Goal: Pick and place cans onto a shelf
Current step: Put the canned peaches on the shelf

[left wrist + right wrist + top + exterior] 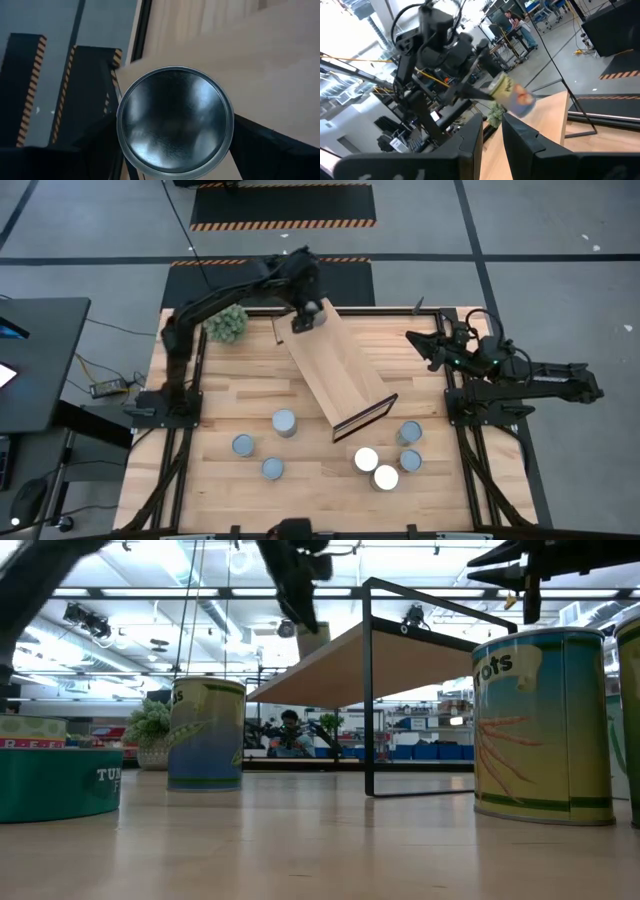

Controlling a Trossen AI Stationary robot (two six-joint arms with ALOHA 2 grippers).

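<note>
Left gripper (306,317) clamped on a can (309,311) – held above far end of shelf (338,368)

Shelf lying diagonally mid-counter (220,480); seven more cans (284,423) standing along near side. Right gripper (428,343) parked at right edge – fingers slightly parted, holding nothing.

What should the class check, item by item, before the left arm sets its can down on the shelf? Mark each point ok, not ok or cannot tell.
1. The left gripper holds a can: ok, fingers clamp both sides.
2. Can is over the shelf: ok, at its far end.
3. Shelf top is free of other cans: ok.
4. Can is upright for placing: not ok, it looks tilted in the right wrist view.
5. The right gripper is clear of the shelf: ok, it waits at the table's right edge.
6. Gap between can and shelf: cannot tell.
</note>
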